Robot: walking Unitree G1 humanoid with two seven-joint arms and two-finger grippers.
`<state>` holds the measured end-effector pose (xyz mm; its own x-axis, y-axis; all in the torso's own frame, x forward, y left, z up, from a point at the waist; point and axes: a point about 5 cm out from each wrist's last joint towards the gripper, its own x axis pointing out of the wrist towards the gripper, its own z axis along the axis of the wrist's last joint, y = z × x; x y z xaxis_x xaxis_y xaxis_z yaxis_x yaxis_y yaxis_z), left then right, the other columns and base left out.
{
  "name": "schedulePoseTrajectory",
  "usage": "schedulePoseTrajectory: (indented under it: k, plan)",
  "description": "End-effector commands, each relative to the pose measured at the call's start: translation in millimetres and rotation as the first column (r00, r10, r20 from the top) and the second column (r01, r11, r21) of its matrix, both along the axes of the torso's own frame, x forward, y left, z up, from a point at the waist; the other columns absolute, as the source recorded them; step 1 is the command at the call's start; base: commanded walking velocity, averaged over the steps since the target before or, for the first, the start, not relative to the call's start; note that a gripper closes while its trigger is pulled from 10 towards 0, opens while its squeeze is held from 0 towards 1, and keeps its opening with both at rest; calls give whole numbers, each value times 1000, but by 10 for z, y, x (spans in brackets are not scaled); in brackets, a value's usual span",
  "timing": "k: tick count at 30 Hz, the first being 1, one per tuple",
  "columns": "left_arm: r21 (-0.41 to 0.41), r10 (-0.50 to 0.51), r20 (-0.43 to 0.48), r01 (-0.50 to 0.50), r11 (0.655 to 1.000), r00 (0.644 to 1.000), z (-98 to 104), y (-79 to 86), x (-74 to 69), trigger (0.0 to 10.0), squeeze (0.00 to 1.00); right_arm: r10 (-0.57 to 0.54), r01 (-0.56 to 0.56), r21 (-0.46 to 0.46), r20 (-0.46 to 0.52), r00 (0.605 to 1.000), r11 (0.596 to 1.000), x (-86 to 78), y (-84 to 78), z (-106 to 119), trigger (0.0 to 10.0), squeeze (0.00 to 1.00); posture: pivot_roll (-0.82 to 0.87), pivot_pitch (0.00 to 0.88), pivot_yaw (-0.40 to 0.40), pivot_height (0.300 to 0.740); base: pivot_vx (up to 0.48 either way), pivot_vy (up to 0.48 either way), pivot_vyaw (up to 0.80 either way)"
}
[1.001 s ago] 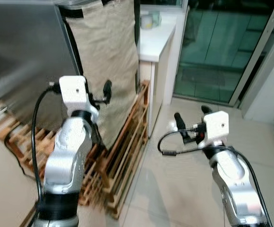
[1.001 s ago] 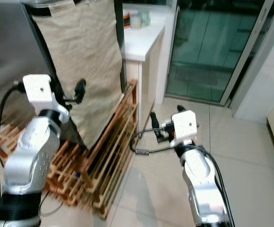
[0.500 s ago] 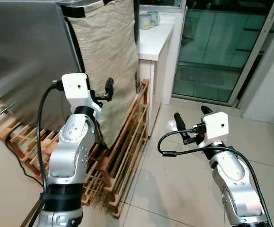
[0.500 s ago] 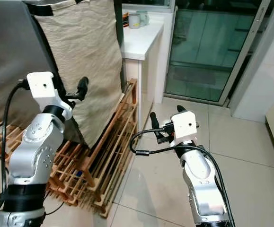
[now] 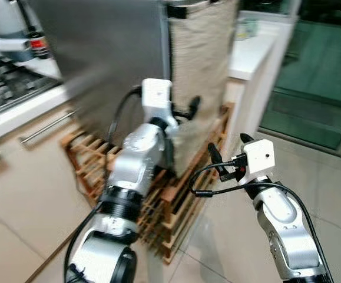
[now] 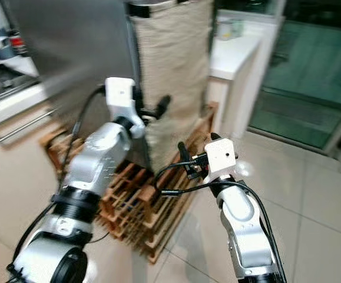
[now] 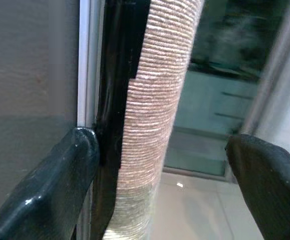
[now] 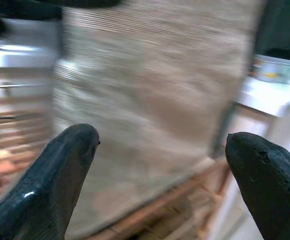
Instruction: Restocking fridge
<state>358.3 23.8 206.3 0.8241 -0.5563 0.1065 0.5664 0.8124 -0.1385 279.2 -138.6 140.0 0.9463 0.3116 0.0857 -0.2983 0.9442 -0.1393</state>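
The stainless fridge (image 5: pixel 105 53) stands ahead at the left, door closed, with a beige woven cloth (image 5: pixel 202 53) hanging down its right side. My left gripper (image 5: pixel 189 109) is raised in front of the fridge's right edge, open and holding nothing. In the left wrist view its fingers (image 7: pixel 59 185) frame the black fridge edge and the cloth (image 7: pixel 160 100). My right gripper (image 5: pixel 229 147) is held lower and to the right, open and empty. Between its fingertips (image 8: pixel 49 175) the right wrist view looks at the cloth (image 8: pixel 150 85).
A wooden slatted pallet (image 5: pixel 176 200) lies on the floor under the fridge, jutting toward me. A counter with a stove and a dark bottle (image 5: pixel 36 41) is at the left, a white counter with cups (image 5: pixel 250 50) and a glass door (image 5: pixel 317 76) at the right. Bare tiled floor (image 5: pixel 329 177) lies to the right.
The camera has swung left and the picture is blurred: fridge and cloth shifted right, and the stove counter came into view. My left arm has shifted and turned at about the same height, while the right keeps about the same pose, both grippers' fingers still open.
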Motion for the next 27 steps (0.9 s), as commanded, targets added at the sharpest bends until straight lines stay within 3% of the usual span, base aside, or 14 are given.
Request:
schedulePoseTrajectory:
  k: [1,2,4,6,9,12,13,15,17,20,21,23,25,27]
  plan:
    - [29,-271,-17,272,962,962,-28,-582,-223,10000,0,17,-17,6,30,999,1000,16,33,96,10000,0,-237,0,77,740,0,0,0]
    - [-3,-330,2,330,944,944,16,-678,-284,10000,0,12,-12,5,30,999,1000,15,23,100,10000,0,-237,0,77,740,0,0,0]
    - [-76,-484,85,490,868,871,172,-849,-481,10000,0,0,-1,4,29,1000,1000,4,-8,104,10000,0,-244,0,79,740,0,0,0]
    - [-107,-539,138,553,826,831,263,-891,-568,10000,0,-2,2,2,25,1000,1000,-6,-21,103,10000,0,-245,0,76,740,0,0,0]
    - [-130,-544,164,564,815,823,318,-867,-577,10000,0,8,-8,-6,24,1000,1000,-22,-9,109,10000,0,-244,0,74,740,0,0,0]
    - [-141,-501,169,523,840,849,313,-749,-511,10000,0,15,-14,-15,29,999,1000,-22,0,123,10000,0,-243,0,71,740,0,0,0]
    - [-163,-427,161,451,878,890,289,-564,-434,10000,0,13,-13,-16,28,1000,1000,-12,-7,126,10000,0,-232,0,65,740,0,0,0]
    - [-162,-399,157,422,892,903,265,-463,-410,10000,0,11,-11,-12,24,1000,1000,-7,-10,124,10000,0,-229,0,65,740,0,0,0]
    - [-124,-237,127,252,960,963,127,-15,-306,10000,0,-16,16,28,-4,1000,999,30,-41,99,10000,0,-205,0,59,740,0,0,0]
    - [-119,-65,61,72,990,996,-57,459,-246,10000,0,-35,36,57,-31,999,998,69,-81,61,10000,0,-164,0,42,740,0,0,0]
    - [-119,-65,61,72,990,996,-57,459,-246,10000,0,-35,36,57,-31,999,998,69,-81,61,10000,0,-164,0,42,740,0,0,0]
    - [-120,70,12,-68,990,997,-188,792,-237,10000,0,-32,35,66,-48,998,997,98,-80,32,10000,0,-144,0,33,740,0,0,0]
    - [-135,238,-33,-240,961,971,-289,1140,-263,10000,0,-13,17,70,-61,998,997,134,-40,7,10000,0,-119,0,20,740,0,0,0]
    - [-132,372,-54,-376,917,927,-338,1364,-301,10000,0,-3,9,74,-70,998,997,165,-28,-8,10000,0,-100,0,12,740,0,0,0]
